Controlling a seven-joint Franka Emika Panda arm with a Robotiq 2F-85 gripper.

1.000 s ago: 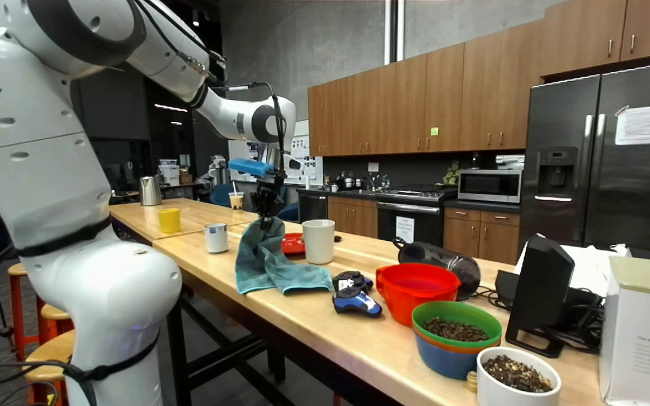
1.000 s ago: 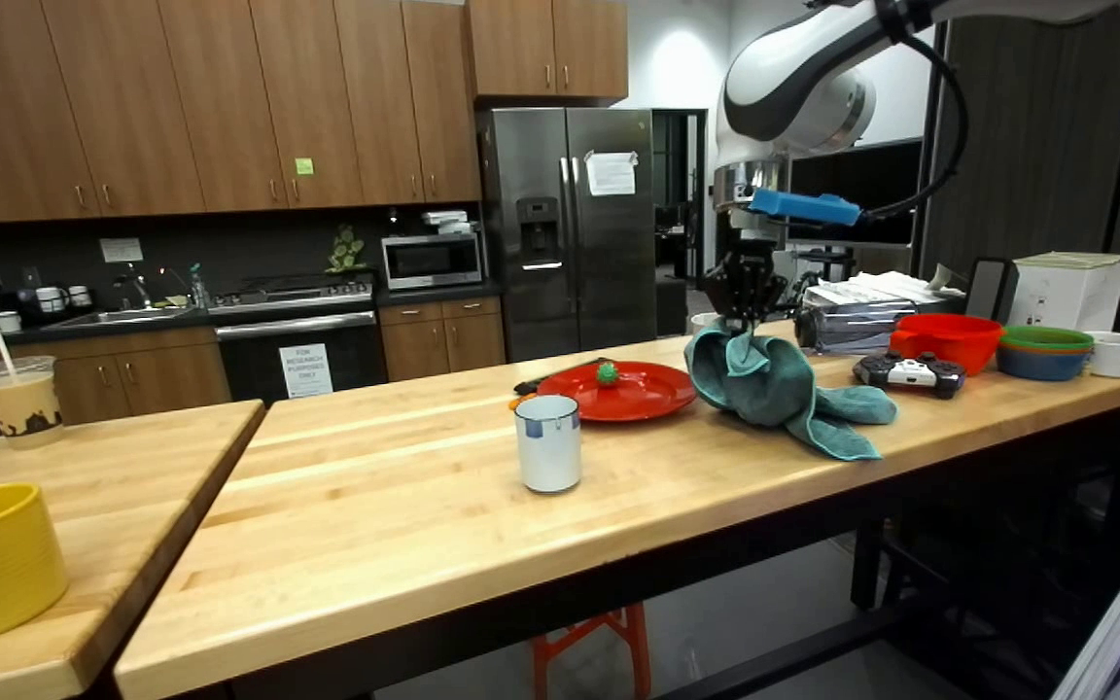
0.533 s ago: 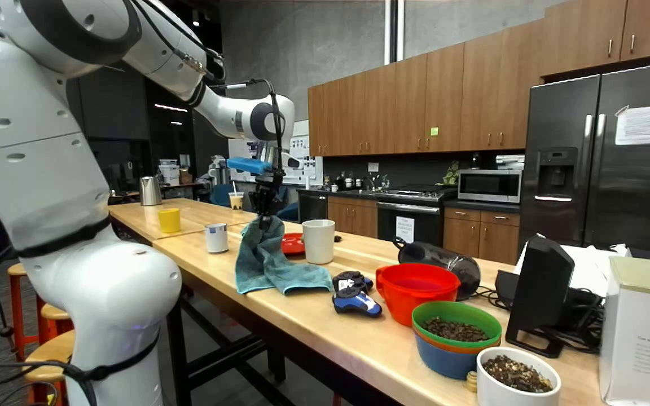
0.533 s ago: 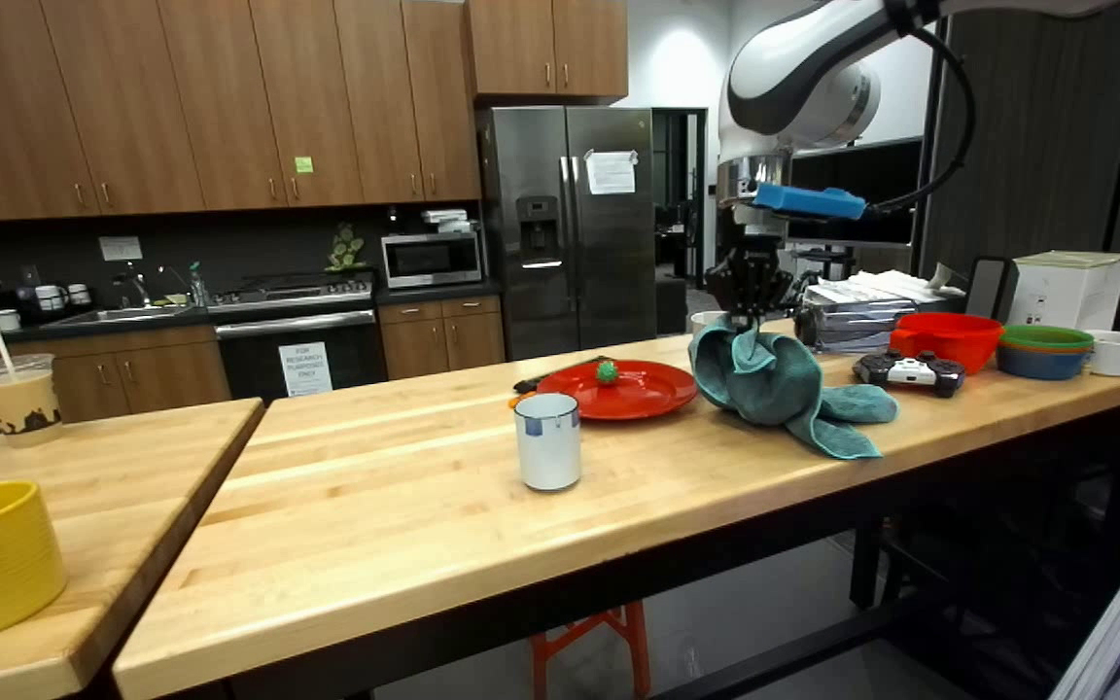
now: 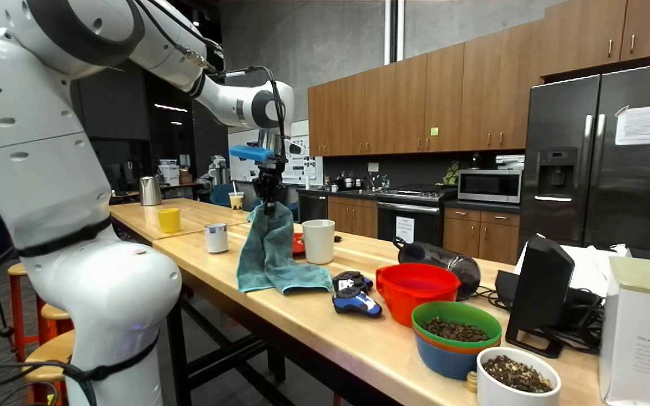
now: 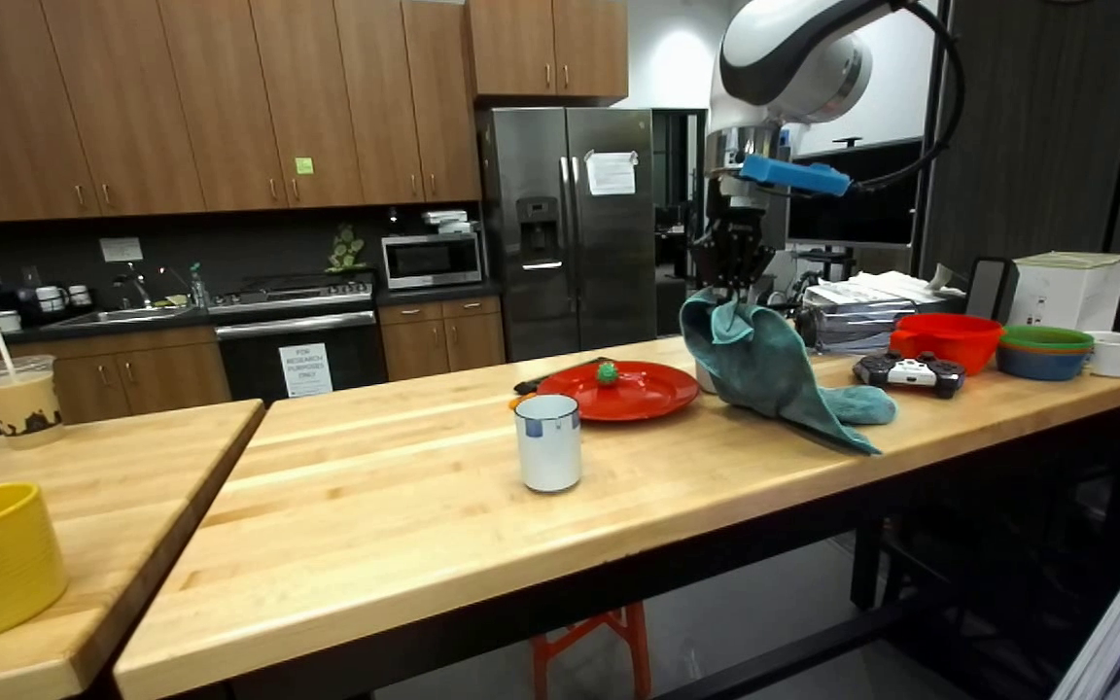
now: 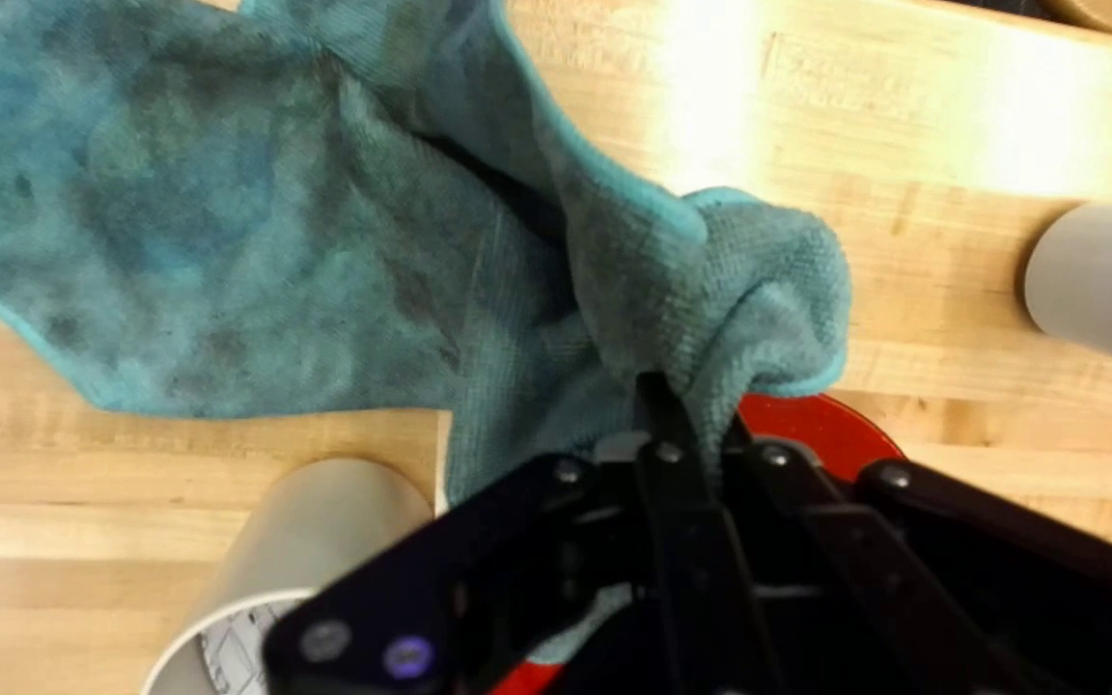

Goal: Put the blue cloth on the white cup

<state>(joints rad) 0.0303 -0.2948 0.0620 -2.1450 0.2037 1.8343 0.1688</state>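
Note:
The blue-green cloth point(image 5: 268, 262) hangs from my gripper point(image 5: 269, 207), its lower part lying on the table. In the wrist view the gripper point(image 7: 696, 425) is shut on a pinched fold of the cloth point(image 7: 276, 251). The gripper point(image 6: 732, 292) and cloth point(image 6: 764, 365) also show in an exterior view. A tall white cup point(image 5: 319, 242) stands upright close beside the cloth; it also shows in the wrist view point(image 7: 324, 541) and is mostly hidden behind the cloth in an exterior view point(image 6: 705, 379). A smaller white cup with blue patches point(image 6: 548, 447) stands farther off, also in the wrist view point(image 7: 1106, 280).
A red plate point(image 6: 657, 399) with a green ball point(image 6: 607, 372) lies near the cloth. A game controller, a red bowl point(image 5: 415, 290) and stacked bowls point(image 5: 455, 349) stand along the table. A yellow cup point(image 5: 169, 220) is on the far table part.
My gripper has risen, drawing the cloth's top upward and stretching it taller. The cloth's lower end is still on the table. The cups have not moved.

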